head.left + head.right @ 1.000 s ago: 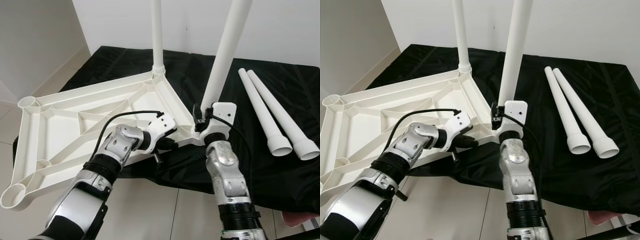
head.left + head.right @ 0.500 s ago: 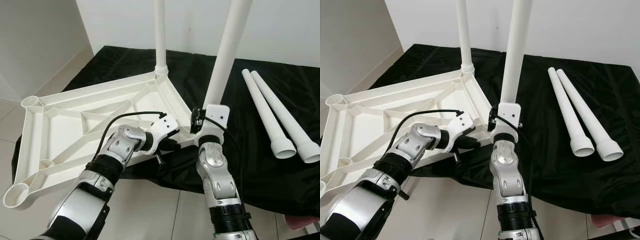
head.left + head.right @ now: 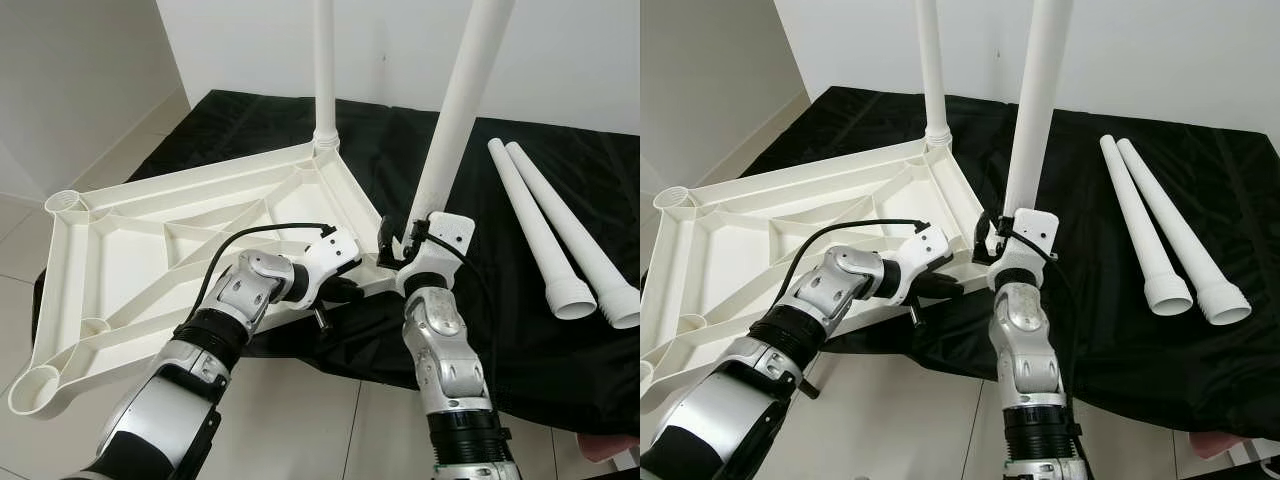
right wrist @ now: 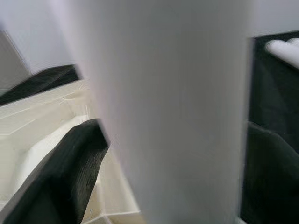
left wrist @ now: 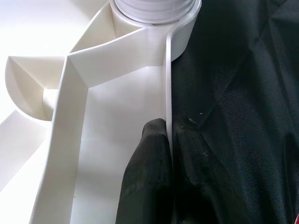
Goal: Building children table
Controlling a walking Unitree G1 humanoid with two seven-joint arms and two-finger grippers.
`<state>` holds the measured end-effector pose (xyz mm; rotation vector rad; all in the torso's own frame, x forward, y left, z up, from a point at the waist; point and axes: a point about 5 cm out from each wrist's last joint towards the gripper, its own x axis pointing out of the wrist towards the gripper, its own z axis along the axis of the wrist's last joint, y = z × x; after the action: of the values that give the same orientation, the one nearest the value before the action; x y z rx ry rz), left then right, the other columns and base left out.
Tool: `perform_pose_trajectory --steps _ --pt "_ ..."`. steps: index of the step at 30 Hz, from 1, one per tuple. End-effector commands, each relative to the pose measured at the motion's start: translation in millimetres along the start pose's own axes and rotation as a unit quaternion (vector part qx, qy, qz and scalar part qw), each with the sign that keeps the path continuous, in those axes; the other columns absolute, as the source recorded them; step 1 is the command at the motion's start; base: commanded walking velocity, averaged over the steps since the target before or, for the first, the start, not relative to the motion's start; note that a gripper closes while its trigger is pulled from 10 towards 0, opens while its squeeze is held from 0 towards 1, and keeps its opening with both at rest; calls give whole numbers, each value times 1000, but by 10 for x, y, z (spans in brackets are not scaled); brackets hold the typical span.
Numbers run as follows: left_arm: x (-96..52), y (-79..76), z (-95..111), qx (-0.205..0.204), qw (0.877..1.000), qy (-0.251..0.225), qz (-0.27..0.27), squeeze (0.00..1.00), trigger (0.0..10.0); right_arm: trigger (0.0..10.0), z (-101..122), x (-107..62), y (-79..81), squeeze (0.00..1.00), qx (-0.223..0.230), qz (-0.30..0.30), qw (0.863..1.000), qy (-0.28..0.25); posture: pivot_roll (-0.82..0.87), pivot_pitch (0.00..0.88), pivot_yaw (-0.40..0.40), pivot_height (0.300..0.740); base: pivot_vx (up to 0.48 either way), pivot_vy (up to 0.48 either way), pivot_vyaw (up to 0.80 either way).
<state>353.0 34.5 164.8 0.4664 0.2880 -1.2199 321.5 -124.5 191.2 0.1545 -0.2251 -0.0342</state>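
Right tool open round smooth white tube leg, left tool pinching ribbed tabletop rim

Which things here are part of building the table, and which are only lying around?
In use:
- tabletop, left tool pinching its rim
- near leg, between right tool's open fingers
- far leg, already standing in its corner

Waiting or background:
- two loose legs
- black cloth

tabletop: white, upside-down | two legs upright | spare legs lying beside
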Motion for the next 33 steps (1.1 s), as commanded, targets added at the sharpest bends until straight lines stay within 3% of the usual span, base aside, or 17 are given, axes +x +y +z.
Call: perform_pose_trajectory --steps 1,3,4,7,9,14,19,26,33 --pt "38 -24 -149 -17 999 30 14 0 10000 10000 32 20 -4 0 11 13 1000 -3 -149 101 95 740 0 0 0" --pt "37 -23 -145 -17 999 29 15 0 10000 10000 65 69 -138 0 4 104 995 2 -152 101 93 740 0 0 0" --pt "37 -23 -145 -17 999 29 15 0 10000 10000 65 69 -138 0 4 104 995 2 -152 101 93 740 0 0 0" --pt "42 -32 -134 -17 999 25 14 0 10000 10000 110 70 -278 0 -45 220 975 2 -153 101 88 740 0 0 0" --pt "44 -34 -133 -17 999 25 14 0 10000 10000 114 66 -296 0 -52 235 971 2 -153 101 88 740 0 0 0" --pt "45 -45 -135 -18 999 24 13 0 10000 10000 55 101 -470 0 -78 315 945 38 -153 101 87 740 0 0 0" --pt "42 -39 -135 -18 999 24 13 0 10000 10000 7 164 -602 0 -85 344 933 61 -147 99 86 740 0 0 0" --pt "45 -52 -140 -16 1000 25 11 0 10000 10000 38 303 -749 0 -95 337 934 63 -143 90 87 740 0 0 0" --pt "53 -70 -149 -15 1000 27 7 0 10000 10000 73 363 -773 0 -95 346 932 56 -143 90 87 740 0 0 0"
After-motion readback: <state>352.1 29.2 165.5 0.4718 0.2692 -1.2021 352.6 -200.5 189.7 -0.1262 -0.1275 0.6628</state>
